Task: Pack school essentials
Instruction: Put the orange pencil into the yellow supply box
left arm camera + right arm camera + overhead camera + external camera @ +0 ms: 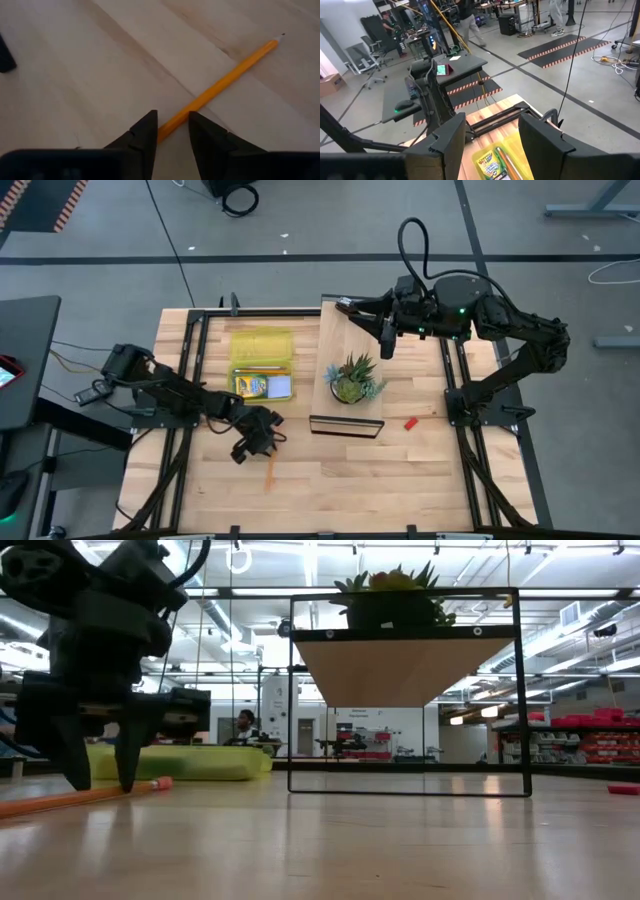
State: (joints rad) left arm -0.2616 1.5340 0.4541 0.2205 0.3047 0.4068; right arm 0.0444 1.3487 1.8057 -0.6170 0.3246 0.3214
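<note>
Left gripper (171, 131) down at tabletop, fingers parted narrowly astride the orange pencil (220, 86), eraser end in the gap, no firm clamp visible. Pencil flat on the wood, on the front side of the yellow case (262, 363). Crayon box (250, 386) and pale blue pad (279, 387) inside that case. Right gripper (490, 137) raised beyond the case, fingers partly open, empty. Potted plant (352, 379) on a shelf stand right of the case; red block (410, 422) further right.

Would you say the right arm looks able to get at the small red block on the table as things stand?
Probably yes. The red block lies on bare wood on the right arm's side, with nothing over it. The right gripper hangs open above the raised shelf; only the potted plant stands nearby.
</note>
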